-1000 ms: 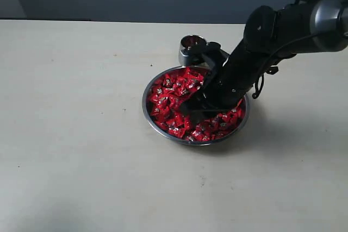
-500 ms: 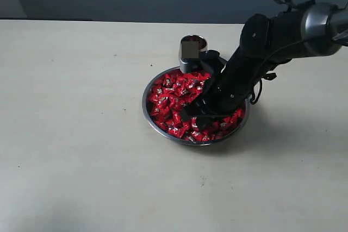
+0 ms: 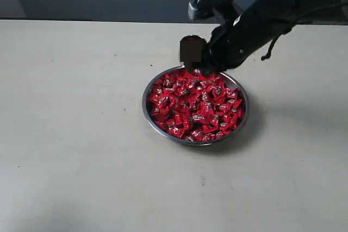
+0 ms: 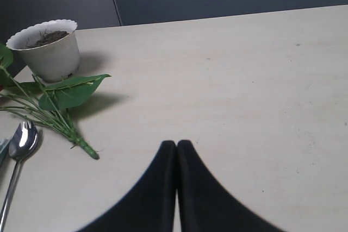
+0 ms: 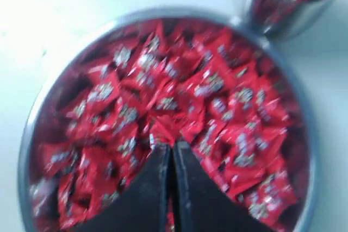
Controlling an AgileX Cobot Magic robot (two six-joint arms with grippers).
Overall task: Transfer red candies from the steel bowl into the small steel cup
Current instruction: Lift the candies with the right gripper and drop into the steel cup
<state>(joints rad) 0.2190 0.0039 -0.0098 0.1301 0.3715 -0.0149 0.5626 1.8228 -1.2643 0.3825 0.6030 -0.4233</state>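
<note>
the pale, matte table [image 3: 70,161] lies bare and open to the left of and nearer than the wide, shallow, shiny round steel bowl [image 3: 145,107], which sits mid-table, well clear of the far edge under the dark wall. just beyond the bowl's far rim stands the small steel cup [image 3: 190,52], a shiny upright cylinder, mouth up, red showing inside; whether it touches the rim i cannot tell. the red candies [image 3: 193,107], small crinkly foil-wrapped sweets with silver marks, fill the bowl in a jumble, their pointed ends and long axes lying every which way. the black right gripper [image 3: 209,67] hangs over the far rim beside the cup, jaws drawn together; in the blurred right wrist view a red wrapper sits right at its tips (pinched or merely behind them, i cannot tell). the left gripper [image 4: 176,144] hovers over bare table, its smooth black fingers pressed together, near a white scalloped pot of soil [image 4: 46,52], a green leafy stem [image 4: 62,99] and a steel spoon [image 4: 22,142].
</note>
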